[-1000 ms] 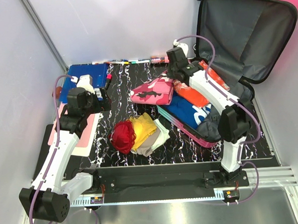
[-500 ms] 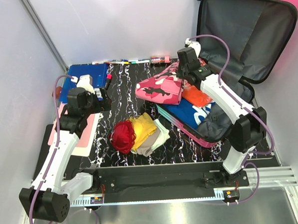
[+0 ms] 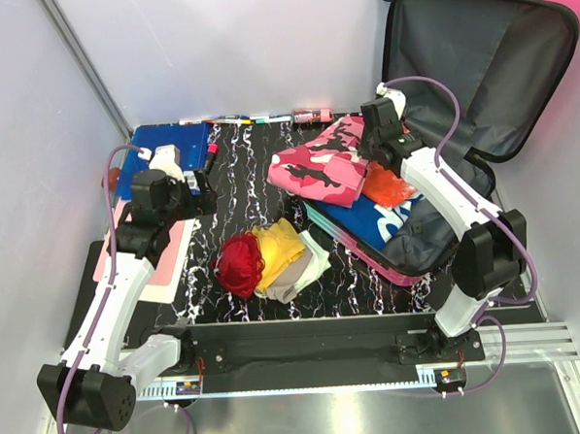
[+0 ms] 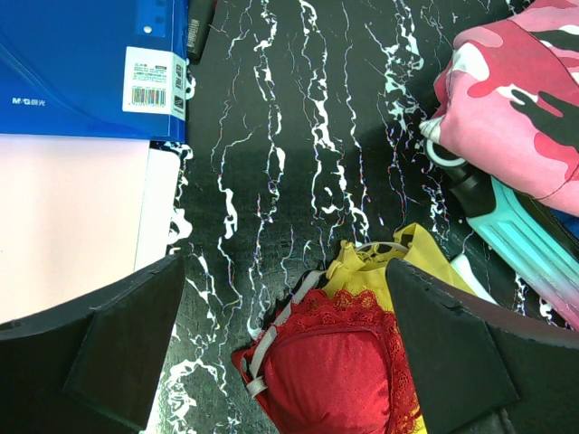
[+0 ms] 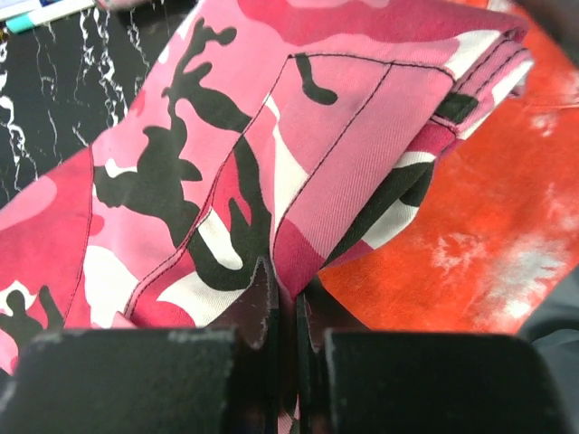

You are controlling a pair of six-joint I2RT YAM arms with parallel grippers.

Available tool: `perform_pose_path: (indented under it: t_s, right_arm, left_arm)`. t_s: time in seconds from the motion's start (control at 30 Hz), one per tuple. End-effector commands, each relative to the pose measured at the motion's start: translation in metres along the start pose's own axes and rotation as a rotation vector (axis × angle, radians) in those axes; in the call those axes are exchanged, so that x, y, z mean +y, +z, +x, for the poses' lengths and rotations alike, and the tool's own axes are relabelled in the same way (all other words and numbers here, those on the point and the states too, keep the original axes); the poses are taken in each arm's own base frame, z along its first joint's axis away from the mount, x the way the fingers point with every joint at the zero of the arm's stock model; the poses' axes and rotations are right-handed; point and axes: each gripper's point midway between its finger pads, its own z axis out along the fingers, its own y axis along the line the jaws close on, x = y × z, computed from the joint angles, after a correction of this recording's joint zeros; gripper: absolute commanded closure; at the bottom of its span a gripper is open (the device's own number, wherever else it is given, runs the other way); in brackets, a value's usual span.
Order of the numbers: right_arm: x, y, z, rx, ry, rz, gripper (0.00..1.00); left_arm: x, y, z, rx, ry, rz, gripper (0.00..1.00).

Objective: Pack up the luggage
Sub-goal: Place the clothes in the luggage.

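Observation:
The luggage (image 3: pixel 476 61) lies open at the right, its grey-lined lid leaning on the wall; its teal shell edge (image 4: pixel 529 244) shows in the left wrist view. A blue garment (image 3: pixel 363 218) and an orange one (image 3: pixel 391 187) (image 5: pixel 470 235) lie in its base. My right gripper (image 3: pixel 372 147) (image 5: pixel 288 289) is shut on a fold of a pink camouflage garment (image 3: pixel 321 167) (image 5: pixel 226 136), which hangs over the luggage's left rim. My left gripper (image 3: pixel 199 194) (image 4: pixel 285 267) stands open above the table, with a red bra (image 3: pixel 239 263) (image 4: pixel 339 371) below its fingers and apart from them.
Yellow cloth (image 3: pixel 277 242) (image 4: pixel 407 258) and pale clothes are piled with the bra. A blue folder (image 3: pixel 165 151) (image 4: pixel 81 63) and a pink sheet (image 3: pixel 170 252) lie at the left. Markers (image 3: pixel 236 120) line the table's back edge. Walls close in both sides.
My right gripper has carried the pink camouflage garment to the right, still over the luggage's left rim. The left arm has not moved.

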Motion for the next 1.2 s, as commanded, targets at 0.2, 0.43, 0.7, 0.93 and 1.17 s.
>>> perform_pose_path:
  t_s: [0.2,0.43,0.7,0.93,1.17]
  right_arm:
    - [0.052,0.013,-0.015,-0.021,0.095,-0.276,1.00]
    - [0.055,0.033,0.002,0.024,0.092,-0.267,1.00]
    - [0.037,0.045,0.030,0.088,0.107,-0.228,0.49]
    - [0.026,0.062,0.051,0.156,0.161,-0.257,0.28]
    - [0.037,0.077,0.056,0.174,0.226,-0.386,0.26]
  left_arm:
    - [-0.005,0.000,-0.011,-0.037,-0.007,0.013,0.01]
    - [-0.004,0.001,-0.011,-0.036,-0.004,0.009,0.01]
    - [-0.004,0.000,-0.011,-0.037,-0.006,0.011,0.01]
    - [-0.004,0.000,-0.012,-0.039,-0.006,0.010,0.01]
    - [-0.004,0.001,-0.011,-0.034,-0.006,0.010,0.01]
